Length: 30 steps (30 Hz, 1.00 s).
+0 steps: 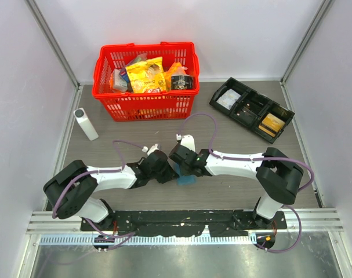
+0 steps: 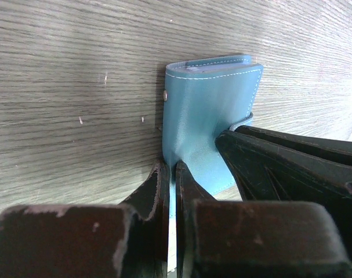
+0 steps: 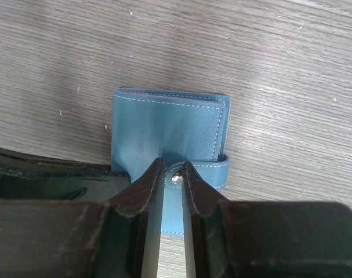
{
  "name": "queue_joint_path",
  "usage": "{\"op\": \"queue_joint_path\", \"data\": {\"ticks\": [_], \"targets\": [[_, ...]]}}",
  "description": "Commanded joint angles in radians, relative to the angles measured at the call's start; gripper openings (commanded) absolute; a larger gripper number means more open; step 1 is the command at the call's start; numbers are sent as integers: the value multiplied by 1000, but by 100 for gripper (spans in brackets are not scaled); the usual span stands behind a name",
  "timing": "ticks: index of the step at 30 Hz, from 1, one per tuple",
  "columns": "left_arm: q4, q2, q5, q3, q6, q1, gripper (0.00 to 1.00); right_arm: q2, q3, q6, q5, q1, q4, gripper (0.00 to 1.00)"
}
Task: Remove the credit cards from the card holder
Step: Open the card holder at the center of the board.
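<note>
The card holder [image 1: 187,180] is a small blue wallet lying folded on the table between my two grippers. In the left wrist view the card holder [image 2: 210,110] is folded shut, and my left gripper [image 2: 173,171] is shut at its folded spine side. In the right wrist view my right gripper [image 3: 174,169] is shut on the snap strap [image 3: 206,172] of the card holder [image 3: 164,130], with the metal stud between the fingertips. Both grippers meet over it in the top view, left [image 1: 166,172] and right [image 1: 179,163]. No credit cards show; only a pale edge inside the fold [image 2: 210,67].
A red basket [image 1: 145,104] full of packets stands at the back. A black compartment tray [image 1: 239,112] at the back right holds a tan-yellow flat item [image 1: 272,123]. A white bottle [image 1: 86,123] lies at the left. Grey walls close the sides.
</note>
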Motion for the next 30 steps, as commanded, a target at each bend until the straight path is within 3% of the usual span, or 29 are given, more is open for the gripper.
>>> {"op": "queue_joint_path", "data": {"ticks": [1, 12, 21, 30], "targets": [[-88, 16, -63, -1, -3, -9, 0, -49, -13, -27, 23, 9, -86, 1], [-85, 9, -68, -9, -13, -11, 0, -81, -47, -26, 51, 11, -111, 2], [-82, -2, -69, -7, -15, -15, 0, -65, -18, -13, 0, 11, -59, 38], [-79, -2, -69, -6, -20, -18, 0, -8, -4, -18, -6, 11, -77, 46]]}}
